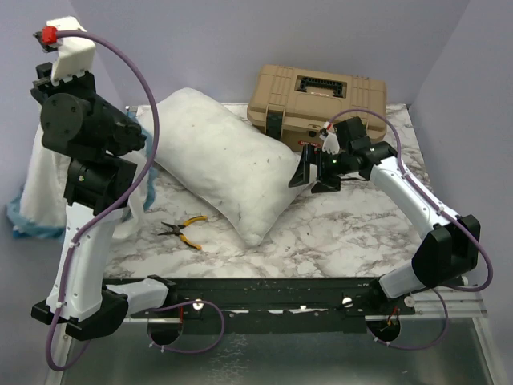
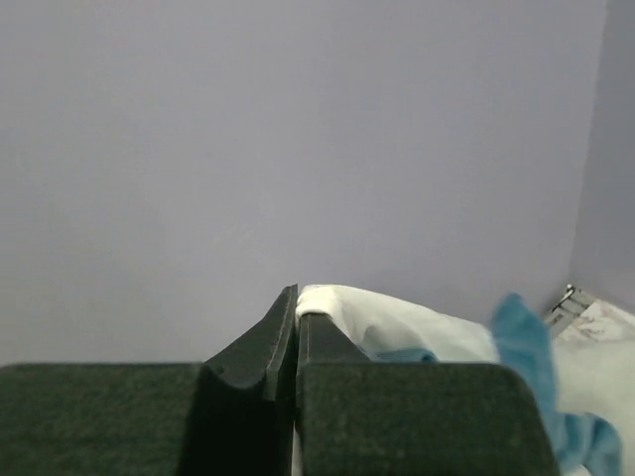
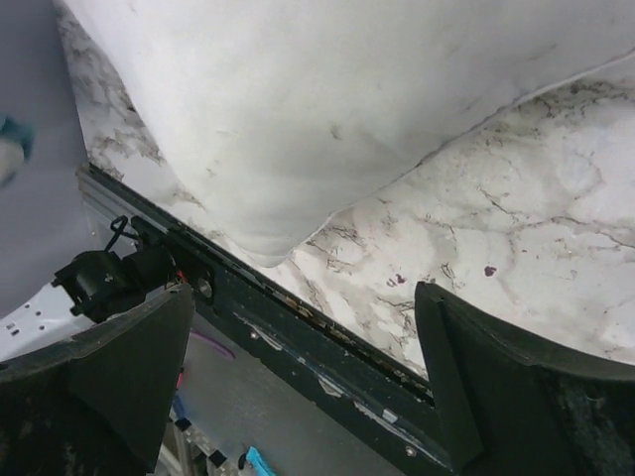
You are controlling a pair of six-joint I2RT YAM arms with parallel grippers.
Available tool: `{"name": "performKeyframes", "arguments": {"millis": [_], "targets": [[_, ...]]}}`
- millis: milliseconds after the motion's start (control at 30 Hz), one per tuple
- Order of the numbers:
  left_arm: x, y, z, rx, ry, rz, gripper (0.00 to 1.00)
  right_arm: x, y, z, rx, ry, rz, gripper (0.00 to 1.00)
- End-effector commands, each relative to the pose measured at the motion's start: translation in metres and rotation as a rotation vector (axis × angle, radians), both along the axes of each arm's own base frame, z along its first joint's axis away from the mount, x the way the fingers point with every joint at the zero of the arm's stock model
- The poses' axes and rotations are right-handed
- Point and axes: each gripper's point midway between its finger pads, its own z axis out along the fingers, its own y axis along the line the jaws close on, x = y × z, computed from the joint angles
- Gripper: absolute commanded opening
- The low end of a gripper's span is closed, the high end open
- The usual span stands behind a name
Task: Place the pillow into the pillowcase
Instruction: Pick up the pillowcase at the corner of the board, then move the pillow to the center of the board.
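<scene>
**Top view:** The pillow [image 1: 220,164] lies diagonally on the marble-print table [image 1: 345,233]. It's plump, wrinkled, white w/ faint specks, and wholly outside the pillowcase [image 1: 36,188]. The case hangs at the table's L edge, mostly hidden behind the raised L arm [image 1: 80,241]. Only plain white cloth and a blue frilled hem show, no outer pattern. The arm's tip is lost among its own black joints. The R gripper [image 1: 311,180] sits just beside the pillow's R end, jaws spread. Can't tell whether it touches the fabric. A ribbed tan hard case [image 1: 317,96] sits at the back, lid closed. Yellow-handled pliers [image 1: 183,228] lie near the pillow's front side.

**L wrist:** The L gripper [image 2: 297,302] has its jaws closed, pinching a fold of the white pillowcase cloth. The blue frill is blurred at R. Most of the rest of the frame is purple wall.

**R wrist:** R jaws are wide apart w/ nothing btwn them. The pillow's lower corner fills the top of the frame, resting on marble. The black rail [image 3: 298,342] runs below and is partly cut off.
</scene>
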Motion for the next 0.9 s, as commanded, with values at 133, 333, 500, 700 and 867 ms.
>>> {"name": "performKeyframes", "arguments": {"millis": [133,333,500,700,867], "targets": [[0.044,-0.067,-0.091,0.071,0.291,-0.072,0.00,-0.006,0.028,-0.036,0.258,0.176,-0.039,1.00],[0.084,-0.147,-0.155,-0.002,0.361,-0.444,0.00,0.020,0.057,-0.069,0.390,0.256,-0.076,0.99],[0.101,-0.190,-0.193,-0.148,0.402,-0.644,0.00,0.049,0.096,-0.078,0.412,0.249,-0.032,0.86],[0.115,-0.194,-0.190,-0.276,0.355,-0.688,0.00,0.068,0.091,-0.068,0.320,0.152,-0.019,0.01],[0.129,-0.136,-0.187,-0.342,0.322,-0.555,0.00,0.055,0.012,-0.032,0.053,-0.007,-0.083,0.00]]}}
